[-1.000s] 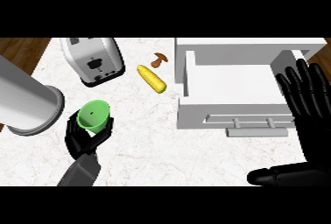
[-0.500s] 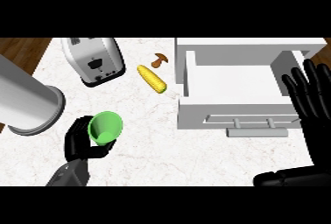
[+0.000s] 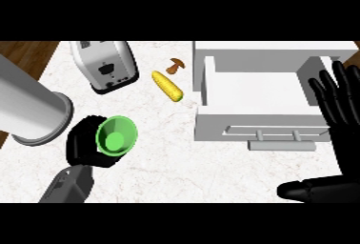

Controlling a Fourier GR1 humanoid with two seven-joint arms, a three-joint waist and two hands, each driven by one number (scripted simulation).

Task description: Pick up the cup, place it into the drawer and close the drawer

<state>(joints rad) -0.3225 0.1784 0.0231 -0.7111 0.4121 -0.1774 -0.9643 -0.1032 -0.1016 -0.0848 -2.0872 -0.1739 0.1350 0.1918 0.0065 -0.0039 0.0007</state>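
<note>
cup [image 3: 116,136] | tipped mouth-up since before | left hand [image 3: 79,144] curled round it

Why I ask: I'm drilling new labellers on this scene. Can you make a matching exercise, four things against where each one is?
Things:
1. cup
2. corn
3. toaster
4. right hand

Places:
A. in the view's upper left, on the counter
B. at the right side of the open drawer, fingers straight
C. held in the curled left hand
D. lying on the counter between the toaster and the drawer

Pairs: 1-C, 2-D, 3-A, 4-B
</note>
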